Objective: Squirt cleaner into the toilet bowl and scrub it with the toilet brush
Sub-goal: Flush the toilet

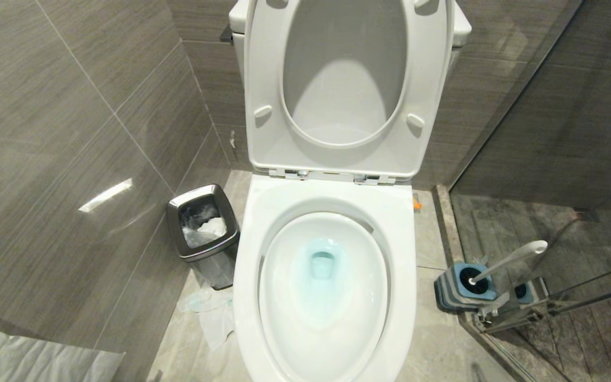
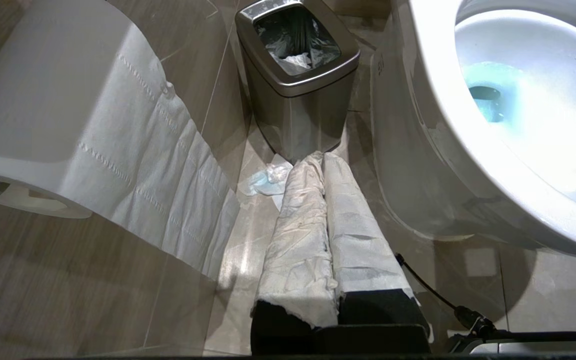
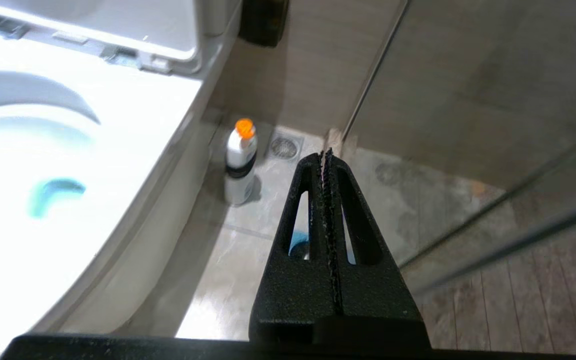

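The white toilet bowl [image 1: 332,195] stands open with its seat and lid [image 1: 265,79] up. Teal-blue cleaner [image 1: 322,263] pools at the bottom of the basin. The toilet brush [image 1: 512,258] leans in its blue-and-grey holder [image 1: 450,291] on the floor to the bowl's right. A white bottle with an orange cap [image 3: 240,165] stands beside the bowl's base. My right gripper [image 3: 327,152] is shut and empty, hanging over the floor between bowl and glass, above the holder [image 3: 298,241]. My left gripper [image 2: 322,157], its fingers wrapped in white paper, is shut and empty left of the bowl [image 2: 433,75]. Neither gripper is in the head view.
A steel waste bin [image 1: 203,228] stands left of the bowl, with crumpled tissue [image 1: 212,315] on the floor by it. A toilet roll [image 2: 43,110] hangs on the left wall. A glass shower partition [image 1: 549,159] closes the right side. There is a floor drain [image 3: 284,146] beyond the bottle.
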You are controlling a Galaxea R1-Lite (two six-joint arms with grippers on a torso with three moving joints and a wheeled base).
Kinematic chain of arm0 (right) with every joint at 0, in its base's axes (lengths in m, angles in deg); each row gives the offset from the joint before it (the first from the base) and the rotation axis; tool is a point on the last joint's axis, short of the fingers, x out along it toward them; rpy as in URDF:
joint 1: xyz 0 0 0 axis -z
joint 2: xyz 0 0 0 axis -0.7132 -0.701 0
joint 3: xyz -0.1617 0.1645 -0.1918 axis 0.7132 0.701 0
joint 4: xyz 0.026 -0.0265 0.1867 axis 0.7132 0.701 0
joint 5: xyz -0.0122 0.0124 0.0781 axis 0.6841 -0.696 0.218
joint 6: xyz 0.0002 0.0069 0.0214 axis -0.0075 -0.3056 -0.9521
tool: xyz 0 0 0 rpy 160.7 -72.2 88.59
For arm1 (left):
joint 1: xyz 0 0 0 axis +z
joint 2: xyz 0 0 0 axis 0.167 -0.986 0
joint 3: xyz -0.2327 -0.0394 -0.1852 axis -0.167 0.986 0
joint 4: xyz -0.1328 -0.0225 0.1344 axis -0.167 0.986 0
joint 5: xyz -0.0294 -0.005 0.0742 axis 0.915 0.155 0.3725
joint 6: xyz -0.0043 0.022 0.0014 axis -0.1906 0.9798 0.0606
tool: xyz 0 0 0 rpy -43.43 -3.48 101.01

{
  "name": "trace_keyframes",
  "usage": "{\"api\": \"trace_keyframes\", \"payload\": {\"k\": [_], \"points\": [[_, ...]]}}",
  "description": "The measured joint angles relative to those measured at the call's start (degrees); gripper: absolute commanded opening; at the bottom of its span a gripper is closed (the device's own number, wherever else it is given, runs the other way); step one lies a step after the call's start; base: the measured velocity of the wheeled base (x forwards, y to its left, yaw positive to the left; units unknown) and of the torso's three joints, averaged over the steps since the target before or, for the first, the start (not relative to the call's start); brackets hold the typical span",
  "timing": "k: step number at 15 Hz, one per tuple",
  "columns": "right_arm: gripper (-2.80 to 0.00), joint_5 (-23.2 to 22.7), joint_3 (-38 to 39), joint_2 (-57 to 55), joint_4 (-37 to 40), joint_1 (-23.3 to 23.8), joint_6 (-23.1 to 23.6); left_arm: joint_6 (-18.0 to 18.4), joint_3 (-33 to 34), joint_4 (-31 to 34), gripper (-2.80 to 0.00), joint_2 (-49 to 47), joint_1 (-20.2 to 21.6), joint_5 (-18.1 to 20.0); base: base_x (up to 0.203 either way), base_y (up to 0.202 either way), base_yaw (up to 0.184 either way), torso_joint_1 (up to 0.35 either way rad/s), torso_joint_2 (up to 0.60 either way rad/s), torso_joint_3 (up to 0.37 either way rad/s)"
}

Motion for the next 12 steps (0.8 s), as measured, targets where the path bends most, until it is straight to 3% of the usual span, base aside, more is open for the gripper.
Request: {"api": "trace_keyframes", "payload": {"k": [5,12], "points": [[-2.80,-0.5,0.0,20.8,24.4,-2.0,0.0,0.0,0.0,0.0,-2.80,0.0,0.0,0.0,0.000,0.000,0.000,0.000,0.00,0.000],[-2.80,-0.2,0.0,43.6,47.6,-3.5,-0.5,0.0,0.0,0.0,-2.80,0.0,0.0,0.0,0.000,0.000,0.000,0.000,0.00,0.000]]}}
